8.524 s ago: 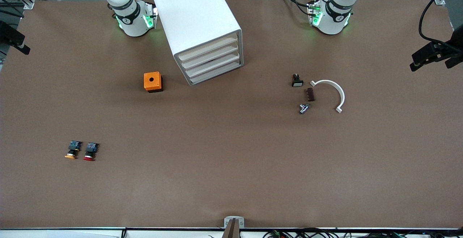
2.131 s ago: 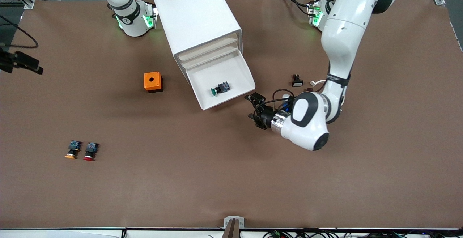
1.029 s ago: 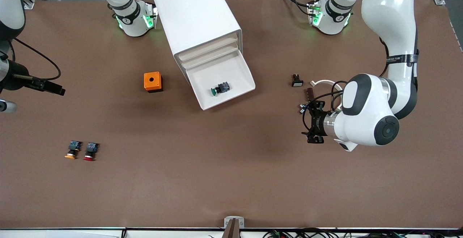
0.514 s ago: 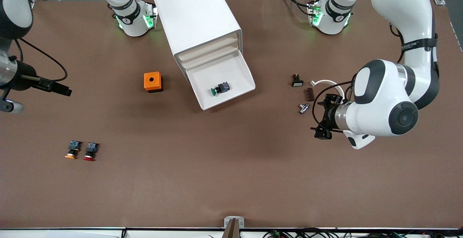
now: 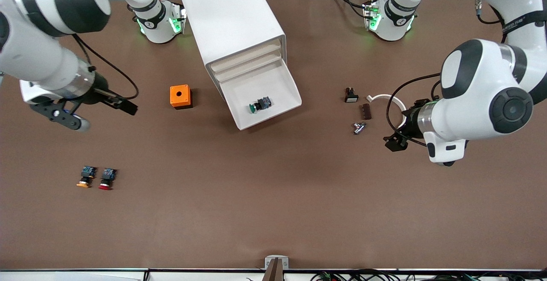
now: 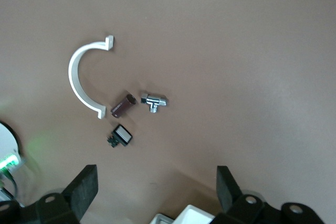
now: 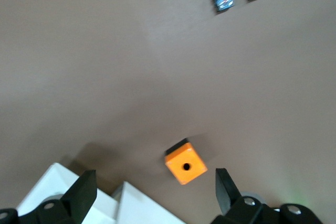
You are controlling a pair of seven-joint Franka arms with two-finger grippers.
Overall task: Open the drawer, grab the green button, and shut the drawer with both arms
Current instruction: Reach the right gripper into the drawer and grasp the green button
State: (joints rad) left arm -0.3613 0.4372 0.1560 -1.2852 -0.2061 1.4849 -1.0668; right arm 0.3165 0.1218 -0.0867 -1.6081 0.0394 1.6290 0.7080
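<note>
The drawer (image 5: 280, 85), bottommost of the white cabinet (image 5: 230, 20), is pulled out. The green-capped button (image 5: 259, 105) lies in it on its side. My left gripper (image 5: 401, 125) is open and empty, up over the small parts toward the left arm's end of the table; its wrist view (image 6: 156, 192) shows both fingers spread wide. My right gripper (image 5: 127, 108) is open and empty, over the table beside the orange box (image 5: 181, 96), toward the right arm's end; its wrist view (image 7: 152, 192) shows the orange box (image 7: 185, 165) between the spread fingers.
A white curved clip (image 5: 395, 101), a brown block (image 5: 366, 111), a metal fitting (image 5: 359, 127) and a small black switch (image 5: 351, 95) lie by the left gripper. A red-capped button (image 5: 106, 178) and an orange-capped button (image 5: 86, 177) lie nearer the front camera.
The drawer went from shut to pulled out. The left gripper has drawn away from it toward its own end of the table. The right arm has come in toward the orange box.
</note>
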